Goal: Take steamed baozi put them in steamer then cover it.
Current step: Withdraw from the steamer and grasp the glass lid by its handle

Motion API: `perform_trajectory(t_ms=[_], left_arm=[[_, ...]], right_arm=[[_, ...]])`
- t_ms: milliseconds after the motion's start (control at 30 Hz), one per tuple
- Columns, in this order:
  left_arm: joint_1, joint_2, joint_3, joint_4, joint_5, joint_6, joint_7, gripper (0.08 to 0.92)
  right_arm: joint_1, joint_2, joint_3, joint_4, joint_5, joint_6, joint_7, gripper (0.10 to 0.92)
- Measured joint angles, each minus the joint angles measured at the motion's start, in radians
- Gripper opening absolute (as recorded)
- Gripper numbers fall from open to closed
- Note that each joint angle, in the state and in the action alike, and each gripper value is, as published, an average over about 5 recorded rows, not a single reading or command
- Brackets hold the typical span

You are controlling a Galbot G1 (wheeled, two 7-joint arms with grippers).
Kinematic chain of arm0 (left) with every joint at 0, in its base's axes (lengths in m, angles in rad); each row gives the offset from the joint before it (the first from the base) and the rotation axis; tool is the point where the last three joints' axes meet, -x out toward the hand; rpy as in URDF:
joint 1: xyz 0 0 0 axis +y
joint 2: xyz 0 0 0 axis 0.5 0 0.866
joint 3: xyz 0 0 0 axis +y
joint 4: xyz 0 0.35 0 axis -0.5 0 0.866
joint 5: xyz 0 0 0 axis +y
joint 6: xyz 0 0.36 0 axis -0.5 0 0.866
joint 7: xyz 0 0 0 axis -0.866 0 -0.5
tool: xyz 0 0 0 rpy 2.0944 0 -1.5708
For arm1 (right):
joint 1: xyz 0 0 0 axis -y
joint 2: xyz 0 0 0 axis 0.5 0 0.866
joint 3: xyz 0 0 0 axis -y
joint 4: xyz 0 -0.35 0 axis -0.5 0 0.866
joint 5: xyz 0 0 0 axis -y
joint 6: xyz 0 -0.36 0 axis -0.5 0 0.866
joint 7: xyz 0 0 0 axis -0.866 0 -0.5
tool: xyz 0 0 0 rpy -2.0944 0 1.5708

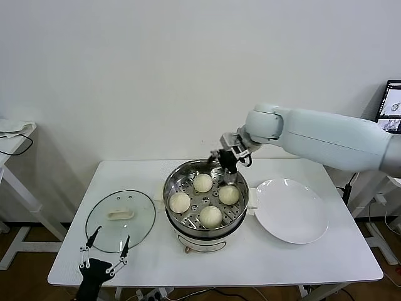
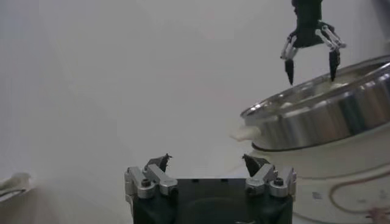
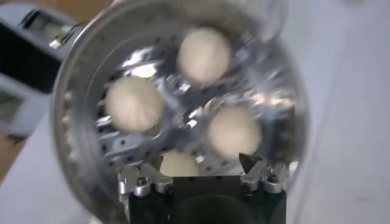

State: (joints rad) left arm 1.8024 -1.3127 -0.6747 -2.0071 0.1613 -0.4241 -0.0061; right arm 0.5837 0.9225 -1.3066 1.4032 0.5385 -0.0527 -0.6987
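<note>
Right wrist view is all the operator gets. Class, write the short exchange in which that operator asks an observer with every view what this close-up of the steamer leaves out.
Operator: Where is the cover?
Observer: The cover lies flat on the table, left of the steamer, not on it.
Operator: Any baozi outside the pot?
Observer: No. The white plate right of the steamer is bare.
Operator: Is my gripper clear of the pot?
Observer: Yes. The right gripper hangs above the rim, jaws open and empty.
Operator: And the other arm?
Observer: The left gripper is at the table's near edge by the cover, jaws open.
</note>
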Motion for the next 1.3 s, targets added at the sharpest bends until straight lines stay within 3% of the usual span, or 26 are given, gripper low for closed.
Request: perform_trajectory(t_ms=[300, 533, 900, 1300], left_arm=[[-0.089, 0.021, -0.012, 0.017, 0.111, 0.033, -0.053, 0.823], [-0.168, 0.031, -0.009, 0.058, 0.266, 0.069, -0.113, 0.823], [-0.265, 0.057, -0.006, 0.187, 0.598, 0.126, -0.176, 0.823], [-0.352, 0.041, 0.007, 0.387, 1.011, 0.16, -0.297, 0.823]], right_arm=[[-0.39, -0.127, 0.402, 0.076, -0.022, 0.13, 0.546, 0.823], [-0.817, -0.126, 0.822, 0.112, -0.082, 0.207, 0.794, 0.823], [-1.338, 0.024, 1.311, 0.167, -0.166, 0.298, 0.957, 0.823], [-1.631, 0.187, 1.537, 0.204, -0.247, 0.329, 1.016, 0.823]])
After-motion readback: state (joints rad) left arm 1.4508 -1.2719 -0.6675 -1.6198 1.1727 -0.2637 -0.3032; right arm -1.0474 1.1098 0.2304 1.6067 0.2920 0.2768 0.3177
